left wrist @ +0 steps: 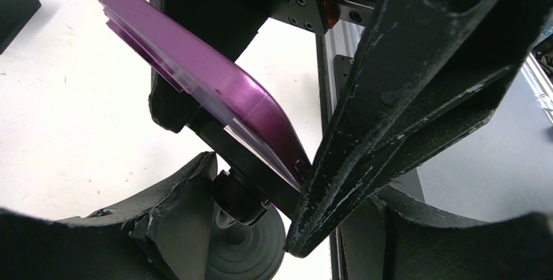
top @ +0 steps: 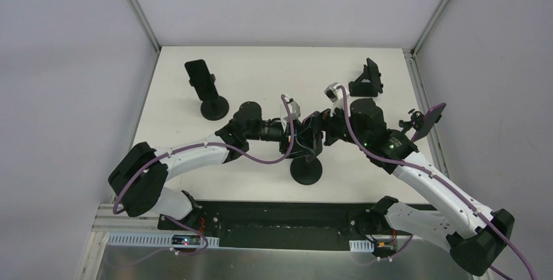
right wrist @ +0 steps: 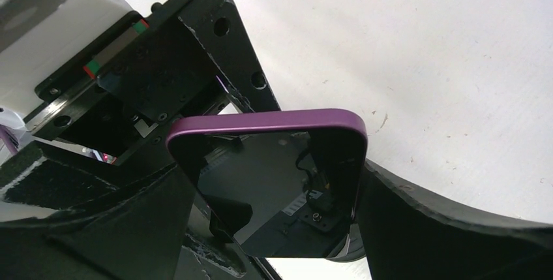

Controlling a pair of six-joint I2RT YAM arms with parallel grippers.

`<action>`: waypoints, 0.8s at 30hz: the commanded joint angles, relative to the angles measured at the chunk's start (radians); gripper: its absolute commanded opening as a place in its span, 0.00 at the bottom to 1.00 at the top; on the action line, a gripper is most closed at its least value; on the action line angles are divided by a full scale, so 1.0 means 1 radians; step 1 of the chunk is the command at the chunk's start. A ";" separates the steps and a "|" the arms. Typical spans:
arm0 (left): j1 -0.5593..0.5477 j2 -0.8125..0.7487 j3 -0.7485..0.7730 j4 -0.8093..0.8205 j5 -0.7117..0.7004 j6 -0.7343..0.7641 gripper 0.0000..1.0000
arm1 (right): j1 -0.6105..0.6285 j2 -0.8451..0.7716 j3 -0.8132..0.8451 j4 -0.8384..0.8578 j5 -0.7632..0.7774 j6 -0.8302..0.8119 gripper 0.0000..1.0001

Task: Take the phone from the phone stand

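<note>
The purple phone [right wrist: 274, 175] leans in the cradle of the black phone stand, whose round base [top: 306, 170] sits at the table's near centre. In the left wrist view the phone [left wrist: 209, 77] shows its purple back above the stand's neck [left wrist: 235, 195]. My left gripper [left wrist: 254, 202] is shut on the stand just under the cradle, one finger on each side. My right gripper [right wrist: 274, 179] comes at the phone from the other side and its fingers [right wrist: 443, 228] are closing on the phone's two long edges. In the top view the left gripper [top: 300, 138] and right gripper [top: 324, 126] meet above the base.
A second stand [top: 214, 106] with a black phone stands at the back left. A folded black stand [top: 367, 79] sits at the back right. Another purple phone [top: 428, 121] rests on a small stand at the table's right edge, close to my right arm.
</note>
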 commanded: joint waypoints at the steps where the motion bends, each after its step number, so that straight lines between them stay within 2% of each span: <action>1: -0.010 0.043 -0.006 -0.127 0.041 -0.054 0.00 | 0.016 0.016 0.012 -0.036 -0.068 -0.033 0.86; 3: -0.010 0.044 -0.006 -0.127 0.043 -0.055 0.00 | 0.017 0.016 0.013 -0.036 -0.069 -0.033 0.83; 5: -0.010 0.045 -0.005 -0.127 0.044 -0.055 0.00 | 0.017 0.014 0.011 -0.038 -0.070 -0.033 0.74; 8: -0.009 0.047 -0.001 -0.127 0.042 -0.061 0.00 | 0.018 0.006 0.007 -0.042 -0.063 -0.073 0.50; 12: -0.006 0.039 -0.003 -0.127 0.049 -0.060 0.00 | 0.018 -0.014 0.000 -0.029 -0.026 -0.099 0.04; 13: -0.004 0.036 -0.006 -0.127 0.052 -0.057 0.00 | 0.017 -0.019 -0.004 -0.016 -0.011 -0.100 0.00; 24: 0.005 0.015 -0.019 -0.127 0.063 -0.059 0.00 | 0.016 -0.038 -0.024 0.046 -0.003 -0.127 0.00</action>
